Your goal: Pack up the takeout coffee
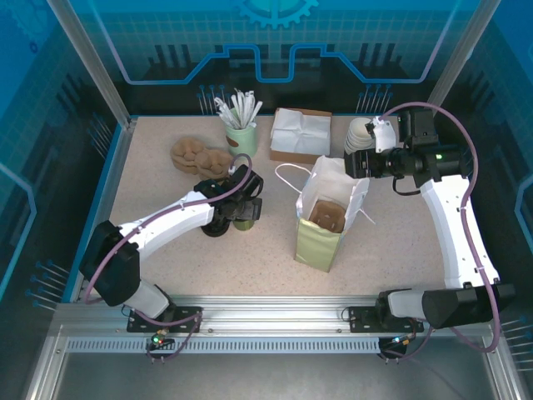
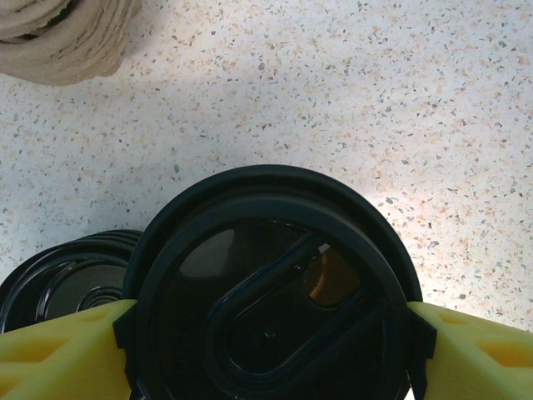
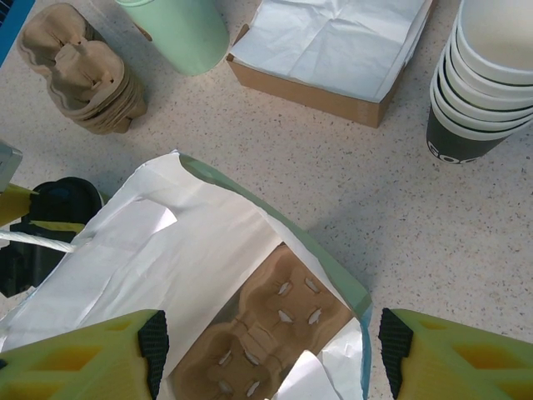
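The takeout coffee (image 2: 266, 308) stands on the table with its round black lid facing up, a small sip hole showing near the middle. My left gripper (image 2: 271, 333) is shut on it, a yellow finger (image 2: 67, 350) pressed against each side of the lid. From above, the cup (image 1: 244, 222) sits under that gripper (image 1: 241, 204), left of the white paper bag (image 1: 329, 208). The bag (image 3: 166, 250) stands open with a brown cup carrier (image 3: 275, 333) at its bottom. My right gripper (image 3: 266, 350) hangs open over the bag's mouth, holding nothing.
Loose black lids (image 2: 67, 287) lie just left of the coffee. A stack of brown carriers (image 1: 198, 156), a green cup of stirrers (image 1: 241, 133), a box of white paper (image 1: 301, 133) and a stack of lidless cups (image 1: 358, 133) line the back.
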Tool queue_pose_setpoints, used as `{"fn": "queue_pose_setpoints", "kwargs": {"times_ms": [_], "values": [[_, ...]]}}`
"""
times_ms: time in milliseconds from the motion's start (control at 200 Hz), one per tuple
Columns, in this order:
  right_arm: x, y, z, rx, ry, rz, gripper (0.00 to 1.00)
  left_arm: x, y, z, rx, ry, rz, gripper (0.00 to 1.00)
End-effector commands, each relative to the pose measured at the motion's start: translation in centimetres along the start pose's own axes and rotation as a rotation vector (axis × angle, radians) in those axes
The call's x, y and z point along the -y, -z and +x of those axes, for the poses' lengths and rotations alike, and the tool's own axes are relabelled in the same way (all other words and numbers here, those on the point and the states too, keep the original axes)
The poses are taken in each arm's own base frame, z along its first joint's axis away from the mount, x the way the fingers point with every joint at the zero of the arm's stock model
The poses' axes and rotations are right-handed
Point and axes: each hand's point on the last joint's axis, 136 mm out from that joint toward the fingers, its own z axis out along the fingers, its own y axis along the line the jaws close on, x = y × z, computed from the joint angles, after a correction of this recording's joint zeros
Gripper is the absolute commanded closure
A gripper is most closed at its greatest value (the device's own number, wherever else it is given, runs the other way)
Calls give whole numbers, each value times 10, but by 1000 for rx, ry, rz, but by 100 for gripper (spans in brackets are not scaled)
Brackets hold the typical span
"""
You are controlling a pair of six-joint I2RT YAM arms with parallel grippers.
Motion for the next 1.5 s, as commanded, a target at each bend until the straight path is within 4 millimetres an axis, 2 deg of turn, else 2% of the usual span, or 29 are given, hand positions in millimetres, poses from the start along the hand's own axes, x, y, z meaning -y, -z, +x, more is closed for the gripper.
{"fn": "queue_pose_setpoints", "kwargs": {"times_ms": [0,285,480,825,990,1136,1351,1496], "values": [[5,7,-3,6,8,21,30,-6,-16,13,-60,-29,-30,22],[13,6,-1,-13,21,67,30,-5,-29,25,-105,-62,-32,18],[22,6,1,-18,12,105,30,-2,-35,25,-115,-85,-26,20],[34,5,8,-37,28,144,30,7,-22,9,-67,-85,28,25],[30,1,10,-22,103,110,30,12,-6,0,-40,-78,60,25],[29,1,5,16,159,96,29,11,12,-9,-17,-70,77,25],[41,-1,-3,11,150,106,26,11,48,-21,22,-49,121,24],[31,-6,-7,4,180,33,26,10,77,-28,48,-34,157,25]]}}
